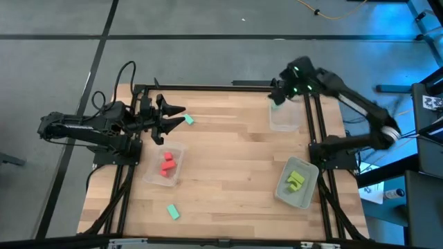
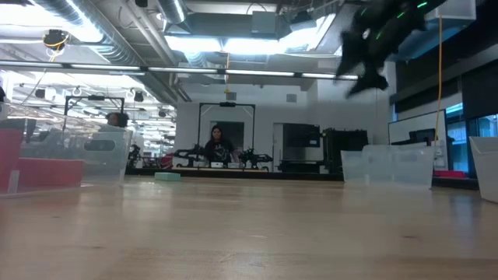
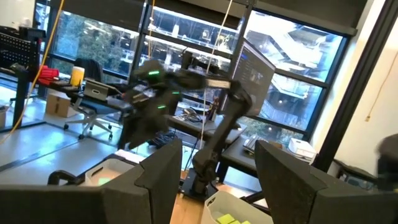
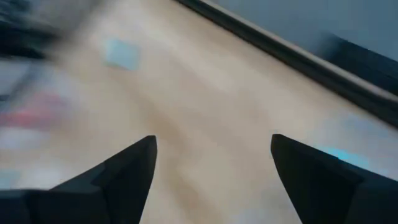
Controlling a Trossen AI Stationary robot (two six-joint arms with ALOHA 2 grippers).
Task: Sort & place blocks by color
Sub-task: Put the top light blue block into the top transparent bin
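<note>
The red blocks [image 1: 167, 164] lie together in a clear plastic tray [image 1: 177, 148] that sits well below the left gripper [image 1: 173, 117], on the side nearer the table's front edge. One teal block [image 1: 188, 120] rests on the bare wood far below the tips of that gripper. A second teal block [image 1: 172, 211] lies alone on the wood, well past the red tray toward the front edge. The yellow-green blocks [image 1: 296, 180] are piled in an opaque grey tray [image 1: 308, 197], tilted against the table's right rail near the base of the right arm. A second clear tray [image 1: 284, 123] stands at the table's far right corner; a pale teal patch shows at its far rim, under the right gripper [image 1: 278, 97], but it is too blurred to name.

The left gripper is held high over the wood with its jaws spread wide and nothing between the fingers [image 3: 163, 180]. The right gripper hovers above the far rim of the corner tray, jaws also wide apart and empty, as its own wrist view shows past its fingers [image 4: 127, 168].

In the low view a person [image 2: 217, 145] sits at a bench far behind the wooden table [image 1: 228, 159].
</note>
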